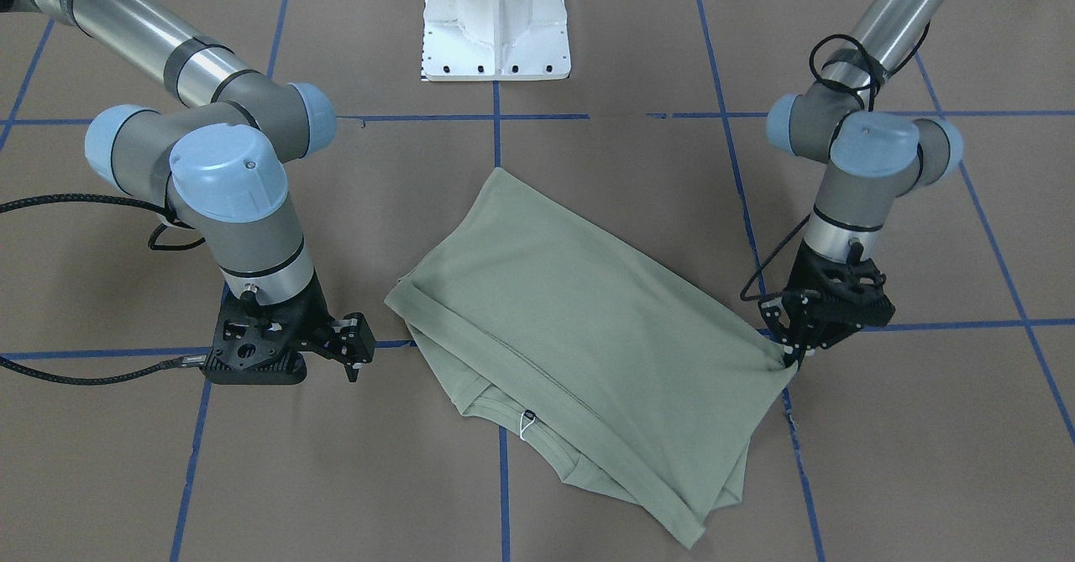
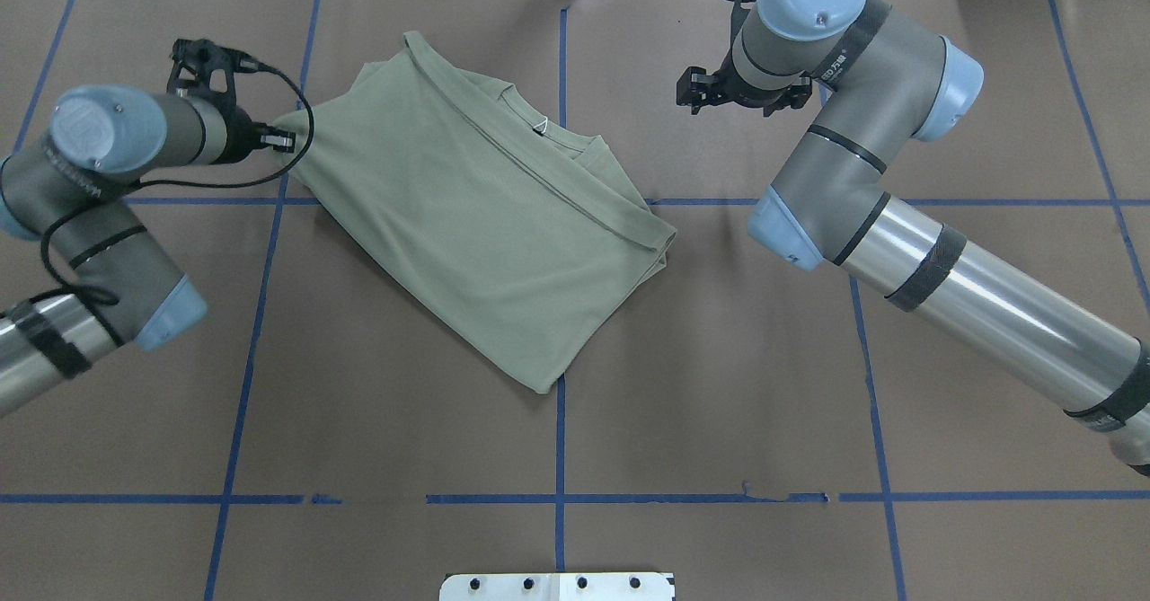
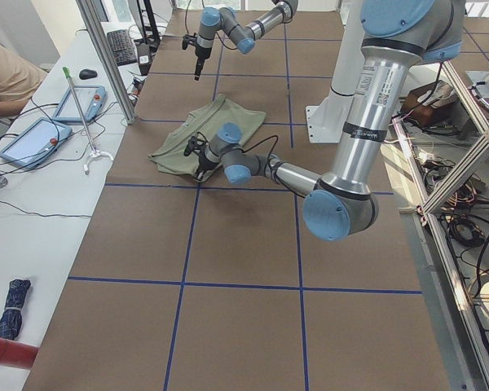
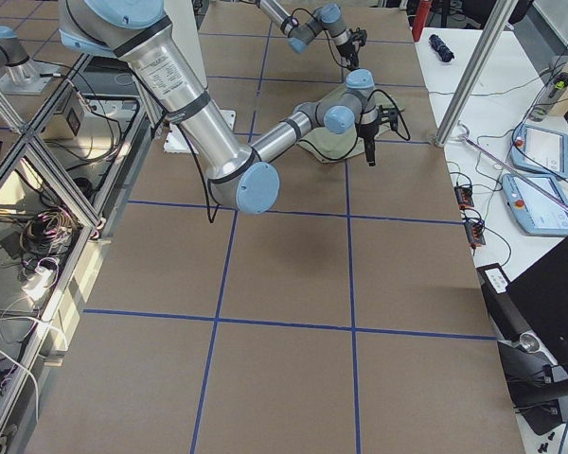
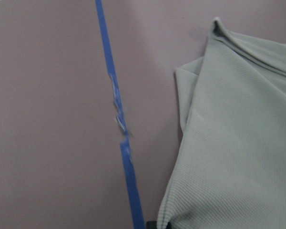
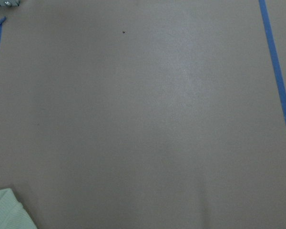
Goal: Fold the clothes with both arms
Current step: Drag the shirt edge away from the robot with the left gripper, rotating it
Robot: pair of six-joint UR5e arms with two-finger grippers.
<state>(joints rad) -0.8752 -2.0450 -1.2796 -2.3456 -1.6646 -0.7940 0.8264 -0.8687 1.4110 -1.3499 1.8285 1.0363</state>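
The sage-green shirt [image 1: 579,327] lies folded and skewed mid-table, neckline with its white tag loop [image 1: 527,419] towards the operators' side; it also shows in the overhead view [image 2: 467,215]. My left gripper [image 1: 790,362] is low at the shirt's side corner and shut on the fabric, also seen overhead [image 2: 284,140]. The left wrist view shows the shirt's edge [image 5: 238,143] at right. My right gripper [image 1: 357,359] hovers open and empty just off the shirt's other side, apart from it; overhead [image 2: 694,91] it is clear of the cloth. A shirt corner [image 6: 5,214] shows at the bottom left of the right wrist view.
The white base pedestal [image 1: 495,24] stands at the robot's side of the brown, blue-taped table [image 2: 719,385]. A side bench with tablets [image 3: 33,138] and a person's shoulder lies beyond the far edge. Cables hang from both wrists.
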